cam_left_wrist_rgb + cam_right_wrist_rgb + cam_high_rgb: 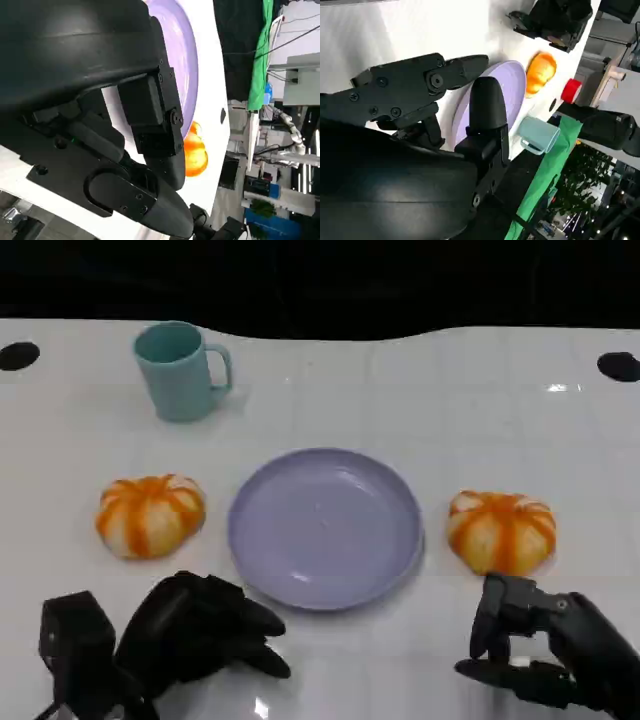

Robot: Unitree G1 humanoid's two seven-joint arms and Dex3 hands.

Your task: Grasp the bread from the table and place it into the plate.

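While your right hand [545, 650] hovers with fingers nearly closed and nothing in them, the round orange-and-white striped bread roll [501, 530] sits just beside its fingers: likely light and soft, so cup its sides gently. The left hand [205, 630] is loosely curled, holding nothing. Nothing blocks the shallow lavender plate [325, 528]; a second striped roll [150, 514] and teal mug [182, 371] lie farther off.

Glossy white table [420, 400], green cloth [260, 55] hanging beyond.
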